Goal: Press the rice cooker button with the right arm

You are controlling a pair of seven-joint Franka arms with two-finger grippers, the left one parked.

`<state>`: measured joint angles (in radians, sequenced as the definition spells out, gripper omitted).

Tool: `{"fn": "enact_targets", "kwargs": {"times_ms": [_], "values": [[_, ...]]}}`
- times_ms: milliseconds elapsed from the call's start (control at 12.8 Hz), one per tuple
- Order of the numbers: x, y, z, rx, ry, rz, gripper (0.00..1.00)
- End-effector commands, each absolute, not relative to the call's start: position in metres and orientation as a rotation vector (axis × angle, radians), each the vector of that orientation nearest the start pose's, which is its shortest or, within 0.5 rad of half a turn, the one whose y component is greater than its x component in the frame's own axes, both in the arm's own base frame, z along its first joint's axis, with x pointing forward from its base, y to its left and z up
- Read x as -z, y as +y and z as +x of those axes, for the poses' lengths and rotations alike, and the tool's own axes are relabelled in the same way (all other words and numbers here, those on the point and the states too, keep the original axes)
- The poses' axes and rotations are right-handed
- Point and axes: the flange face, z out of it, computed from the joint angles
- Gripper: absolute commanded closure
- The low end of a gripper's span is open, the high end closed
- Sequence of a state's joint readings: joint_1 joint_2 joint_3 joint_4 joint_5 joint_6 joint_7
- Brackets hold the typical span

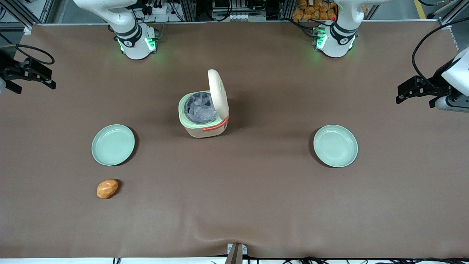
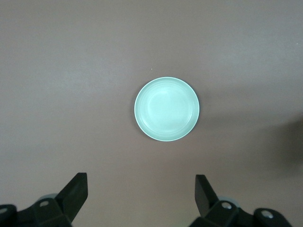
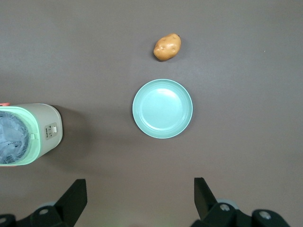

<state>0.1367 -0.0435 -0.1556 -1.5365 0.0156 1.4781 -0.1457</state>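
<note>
The cream-beige rice cooker (image 1: 203, 129) stands mid-table with its lid (image 1: 218, 92) swung up and the silvery inner pot exposed. A small grey panel on the body's outer face holds what looks like the button (image 1: 221, 87). My right arm's gripper (image 1: 31, 79) hovers high at the working arm's end of the table, well away from the cooker. In the right wrist view the gripper (image 3: 139, 182) is open with nothing between its fingers (image 3: 78, 194), and the rice cooker (image 3: 45, 135) shows with its pale green rim.
A pale green plate (image 1: 113, 144) (image 3: 162, 108) lies under the gripper, with a potato (image 1: 107, 188) (image 3: 167, 47) nearer the front camera. A second green plate (image 1: 335, 145) (image 2: 166, 109) lies toward the parked arm's end. Brown cloth (image 1: 234, 205) covers the table.
</note>
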Motion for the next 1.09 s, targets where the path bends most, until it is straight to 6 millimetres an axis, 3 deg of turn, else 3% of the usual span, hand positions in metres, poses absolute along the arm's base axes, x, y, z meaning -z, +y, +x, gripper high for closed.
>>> {"fn": "enact_targets", "kwargs": {"times_ms": [0,1014], "values": [[-0.6579,-0.0109,0.531,-0.01,-0.211,-3.098,0.0],[-0.6577,-0.0058,0.5294,-0.026,-0.23,-3.108,0.0]]}}
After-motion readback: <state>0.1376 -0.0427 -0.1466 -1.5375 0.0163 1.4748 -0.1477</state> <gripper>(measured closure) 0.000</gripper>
